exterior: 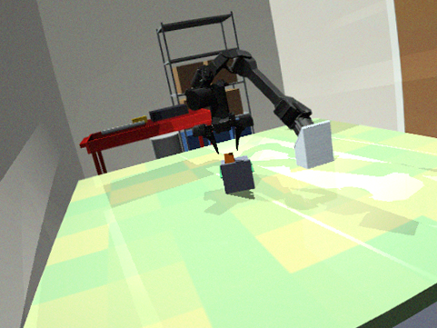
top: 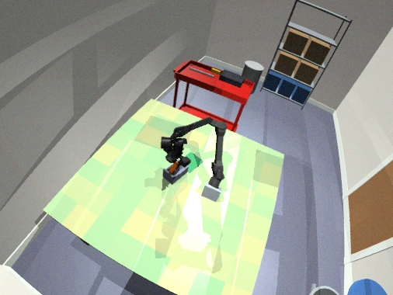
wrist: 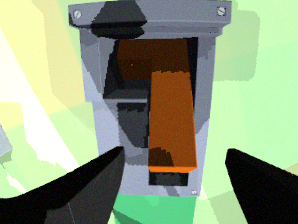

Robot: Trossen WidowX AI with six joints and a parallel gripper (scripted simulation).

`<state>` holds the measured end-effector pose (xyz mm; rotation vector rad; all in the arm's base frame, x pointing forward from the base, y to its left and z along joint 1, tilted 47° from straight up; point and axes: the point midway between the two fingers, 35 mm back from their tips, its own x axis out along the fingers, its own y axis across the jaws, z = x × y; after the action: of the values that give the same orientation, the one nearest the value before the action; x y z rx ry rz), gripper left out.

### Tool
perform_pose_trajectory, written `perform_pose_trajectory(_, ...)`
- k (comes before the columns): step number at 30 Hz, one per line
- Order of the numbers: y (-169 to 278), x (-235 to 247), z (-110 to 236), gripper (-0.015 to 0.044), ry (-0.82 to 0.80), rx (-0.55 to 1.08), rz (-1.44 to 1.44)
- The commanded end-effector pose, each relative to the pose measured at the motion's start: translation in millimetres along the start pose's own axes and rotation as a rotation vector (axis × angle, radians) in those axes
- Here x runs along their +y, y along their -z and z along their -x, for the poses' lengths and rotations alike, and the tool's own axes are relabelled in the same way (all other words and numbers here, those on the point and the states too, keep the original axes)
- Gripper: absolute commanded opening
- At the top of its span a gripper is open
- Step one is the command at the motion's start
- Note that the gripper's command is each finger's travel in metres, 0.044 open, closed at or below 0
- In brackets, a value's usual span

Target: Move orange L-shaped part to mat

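Observation:
The orange L-shaped part (top: 173,168) (exterior: 228,157) (wrist: 172,120) is tilted in the grey tray (top: 169,178) (exterior: 238,178) (wrist: 175,16). Its L-shaped end is low in the pocket, partly in shadow at the top of the wrist view. Its straight end is raised above the tray, toward the green mat (top: 195,161) (wrist: 155,209). My gripper (top: 179,161) (exterior: 227,151) (wrist: 175,155) is open and empty above the tray. In the wrist view its fingertips are either side of the raised end, touching nothing; in the exterior view they are a little above it.
The arm's pale base block (top: 211,192) (exterior: 316,144) stands on the patterned table to the right of the tray. A red cart (top: 217,83) (exterior: 119,133) stands beyond the table's far edge. The tray's walls are close under the fingers.

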<state>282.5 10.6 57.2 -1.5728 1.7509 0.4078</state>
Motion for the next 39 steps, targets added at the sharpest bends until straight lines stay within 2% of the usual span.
perform_pose_trajectory(1, 0.5, 0.0, -8.2, 0.028, 0.0, 0.004, 0.003)
perform_pose_trajectory(22, 1.7, 0.7, -37.9, 0.028, 0.001, 0.006, 0.003)
perform_pose_trajectory(28, 1.2, 0.4, -34.4, 0.0122, 0.0, 0.003, -0.001)
perform_pose_trajectory(37, 1.2, 0.4, -34.4, 0.0062, 0.0, 0.003, -0.001)
perform_pose_trajectory(39, 1.2, 0.4, -34.4, 0.001, 0.0, 0.003, -0.001)
